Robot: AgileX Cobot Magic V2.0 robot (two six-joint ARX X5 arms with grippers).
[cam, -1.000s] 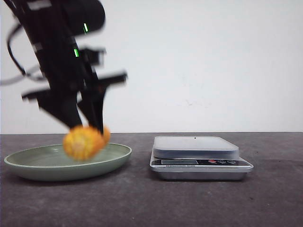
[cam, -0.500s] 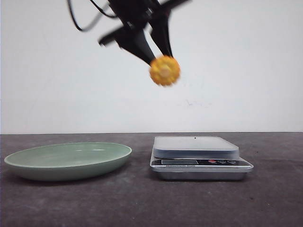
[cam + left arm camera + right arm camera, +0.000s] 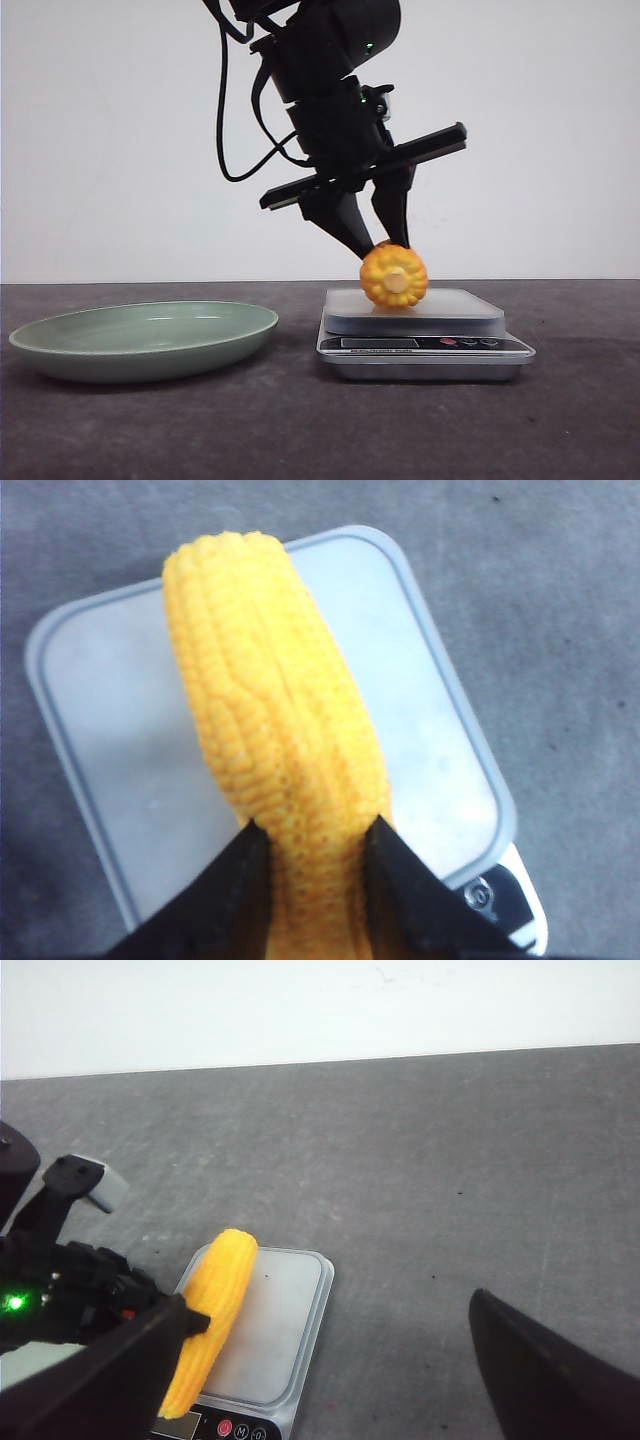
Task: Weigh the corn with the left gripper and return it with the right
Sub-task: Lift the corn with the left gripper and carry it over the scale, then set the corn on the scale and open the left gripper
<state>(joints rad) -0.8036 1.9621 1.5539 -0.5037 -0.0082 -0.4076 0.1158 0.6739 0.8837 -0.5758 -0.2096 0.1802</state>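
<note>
The corn (image 3: 393,277) is an orange-yellow cob with its paler round cut end facing the front camera. My left gripper (image 3: 385,250) is shut on it from above and holds it low over the left part of the scale's platform (image 3: 450,305); I cannot tell if it touches. In the left wrist view the black fingers (image 3: 228,898) pinch the corn (image 3: 275,730), which lies lengthwise over the grey platform (image 3: 430,730). My right gripper (image 3: 340,1310) is open and empty, to the right of the scale (image 3: 275,1330) and above it, with the corn (image 3: 215,1305) in view.
A shallow green plate (image 3: 60,350) stands on the dark table left of the scale. The scale's display and buttons (image 3: 420,343) face the front. The left arm (image 3: 60,1280) fills the lower left of the right wrist view.
My left gripper lifted the corn off the green plate, carried it high to the right, and has come down with it onto the scale's platform.
</note>
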